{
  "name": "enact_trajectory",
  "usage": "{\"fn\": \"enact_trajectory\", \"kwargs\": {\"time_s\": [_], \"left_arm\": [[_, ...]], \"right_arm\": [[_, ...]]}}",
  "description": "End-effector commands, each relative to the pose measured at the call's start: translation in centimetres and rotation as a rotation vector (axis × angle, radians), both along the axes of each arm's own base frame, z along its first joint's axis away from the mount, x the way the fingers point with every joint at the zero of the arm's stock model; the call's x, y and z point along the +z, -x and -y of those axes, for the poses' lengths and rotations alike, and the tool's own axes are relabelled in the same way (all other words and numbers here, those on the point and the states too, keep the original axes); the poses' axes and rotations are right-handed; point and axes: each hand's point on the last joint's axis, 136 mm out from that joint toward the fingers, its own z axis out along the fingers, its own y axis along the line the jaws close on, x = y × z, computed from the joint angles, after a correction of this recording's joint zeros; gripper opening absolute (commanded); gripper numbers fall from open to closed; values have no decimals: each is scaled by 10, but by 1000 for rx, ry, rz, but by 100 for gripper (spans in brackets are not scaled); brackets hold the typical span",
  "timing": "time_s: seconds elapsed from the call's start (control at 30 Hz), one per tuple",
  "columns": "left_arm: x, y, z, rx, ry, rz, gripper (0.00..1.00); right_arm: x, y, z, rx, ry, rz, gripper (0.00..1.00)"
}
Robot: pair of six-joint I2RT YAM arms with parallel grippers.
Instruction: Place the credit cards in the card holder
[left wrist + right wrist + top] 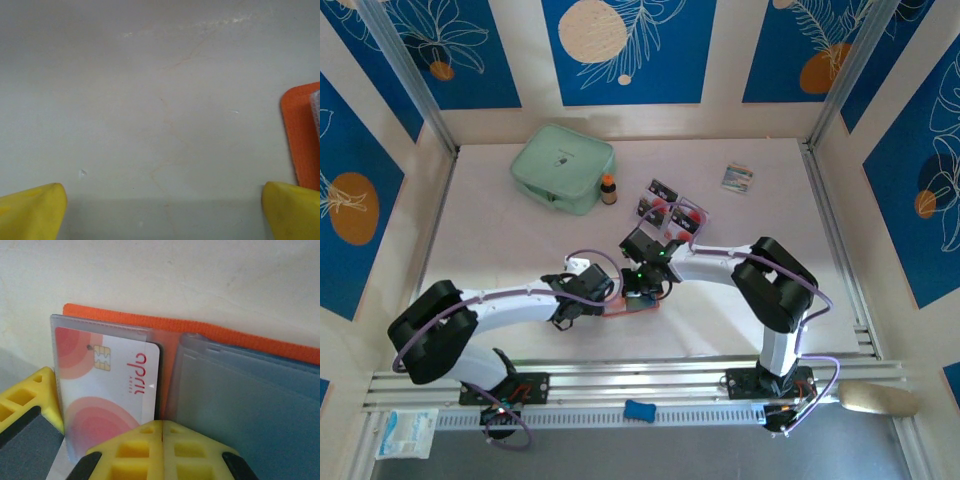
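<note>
- The card holder (200, 332) lies open and flat at the middle of the bench (150, 100), towards the near edge, between the two arms. Its orange rim frames clear and grey-blue pockets.
- A pale card (115, 380) with red round marks and a chip sits most of the way inside the left clear pocket, with its edge by the right pincer still a little past the pocket mouth.
- The right pincer (162, 432) has its yellow fingertips pressed together right at that edge. This looks like a closed tip used to nudge the card home, though whether it nips the card cannot be told.
- The left pincer (162, 215) is spread wide over bare bench and holds nothing. Its right finger is just beside the holder's orange edge, probably placed there to stop the wallet sliding under the push.
- Several loose credit cards (670, 205) lie just beyond the holder on the far side, within easy reach of the right arm, so the job appears only partly done.
- A mint-green pouch (563, 165) and a small bottle (608, 188) sit at far left, and a multicoloured packet (738, 177) at far right, all well apart from the work.
</note>
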Motion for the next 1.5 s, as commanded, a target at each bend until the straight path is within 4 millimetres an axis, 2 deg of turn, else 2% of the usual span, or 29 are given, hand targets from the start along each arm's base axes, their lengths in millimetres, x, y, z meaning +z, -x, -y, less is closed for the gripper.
{"fn": "enact_trajectory", "kwargs": {"time_s": [0.0, 0.2, 0.37, 0.53, 1.13, 1.33, 1.47], "left_arm": [[-6, 1, -3, 6, -3, -11, 100], [1, 0, -5, 9, -9, -2, 100], [16, 0, -22, 66, -32, 14, 100], [22, 0, -33, 101, -25, 16, 100], [26, -4, -27, 91, 7, 27, 100], [34, -6, -20, 70, 33, 27, 100], [46, -9, -6, 39, 101, 32, 100]], "right_arm": [[-1, 14, -15, 51, -19, -36, 0], [6, 12, -13, 47, -22, -27, 0], [15, 4, 0, 16, -21, 1, 0], [19, 2, 6, 3, -25, 7, 0], [7, 14, -6, 10, -45, -35, 0], [26, 9, -12, 21, -88, -14, 0], [38, -4, 0, 2, -87, 29, 0]]}}
